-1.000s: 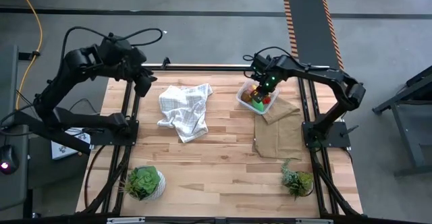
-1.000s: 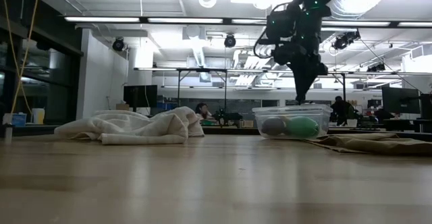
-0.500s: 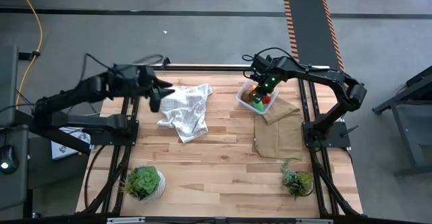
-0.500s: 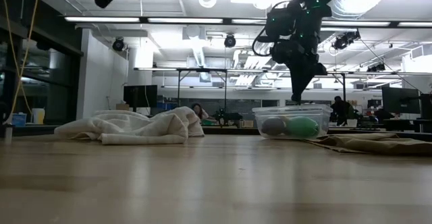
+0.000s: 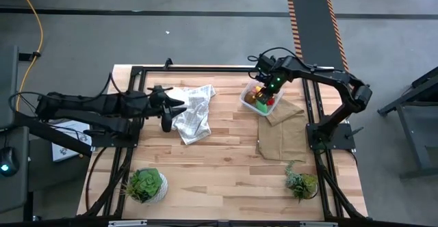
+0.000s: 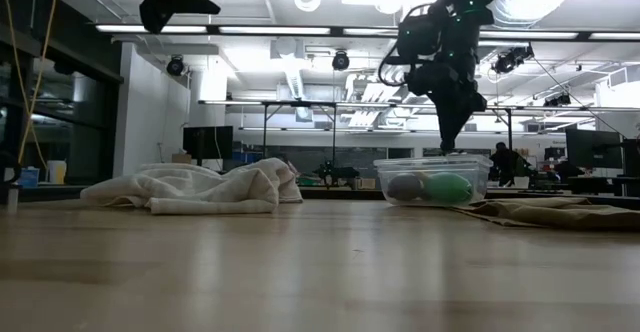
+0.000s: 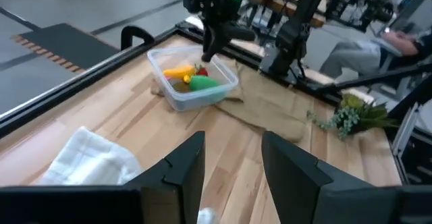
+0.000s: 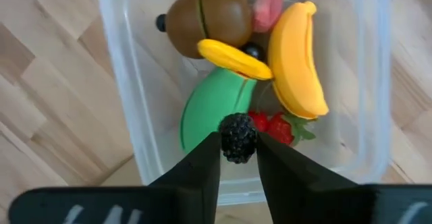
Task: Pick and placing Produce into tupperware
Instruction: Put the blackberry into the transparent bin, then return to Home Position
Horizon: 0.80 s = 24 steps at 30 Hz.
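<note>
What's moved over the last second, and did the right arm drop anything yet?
The left gripper swung from the table's far left corner down over the white checked cloth. The right gripper stayed above the tupperware, a dark berry between its fingertips; whether it is released can't be told. Produce, cloths and plants are unchanged.

Robotics lab / open-plan workshop: butcher-block wood table [image 5: 226, 165] in a black metal frame [image 5: 205, 68] on bare concrete floor [image 5: 205, 35], w/ a hazard-striped ramp [image 5: 313, 29] behind. Across the table: exposed ceiling w/ strip lights [image 6: 250, 28] & ducts, rows of desks w/ monitors [image 6: 208, 142], seated people [image 6: 500, 158] working.
</note>
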Each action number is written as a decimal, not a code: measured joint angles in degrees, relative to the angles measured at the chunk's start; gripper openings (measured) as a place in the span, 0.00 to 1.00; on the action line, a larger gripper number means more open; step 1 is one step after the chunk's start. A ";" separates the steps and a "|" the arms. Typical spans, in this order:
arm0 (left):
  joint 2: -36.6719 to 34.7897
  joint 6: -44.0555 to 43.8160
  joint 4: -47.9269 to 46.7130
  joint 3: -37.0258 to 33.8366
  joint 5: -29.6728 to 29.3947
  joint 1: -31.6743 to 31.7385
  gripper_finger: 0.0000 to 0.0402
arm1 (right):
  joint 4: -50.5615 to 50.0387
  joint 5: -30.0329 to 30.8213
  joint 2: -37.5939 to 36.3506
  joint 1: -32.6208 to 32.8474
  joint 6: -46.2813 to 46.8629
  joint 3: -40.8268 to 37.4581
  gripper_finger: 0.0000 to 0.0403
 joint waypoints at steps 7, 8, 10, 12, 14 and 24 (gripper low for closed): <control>-3.90 -0.70 7.16 -6.23 -1.32 -0.27 0.33 | -0.48 -0.24 0.00 -1.61 -1.80 0.00 0.30; -4.46 -0.70 8.39 -7.13 -1.36 -0.27 0.33 | -0.48 -0.27 0.02 -1.56 -1.89 0.00 0.30; -6.18 -0.68 9.77 -9.21 -1.54 -0.27 0.33 | -0.71 -0.44 -0.17 -1.51 -1.78 0.00 0.31; -7.47 -0.66 12.54 -11.50 -1.82 -0.29 0.33 | -0.80 -0.51 -0.77 -1.06 -1.29 -0.01 0.31; -8.60 -0.33 15.63 -13.98 -1.85 -0.27 0.33 | -0.88 -0.55 -1.65 -0.42 -0.40 -0.02 0.31; -9.72 2.70 30.45 -21.36 -3.77 -0.27 0.33 | -1.83 -0.70 -8.45 0.55 6.56 -0.02 0.31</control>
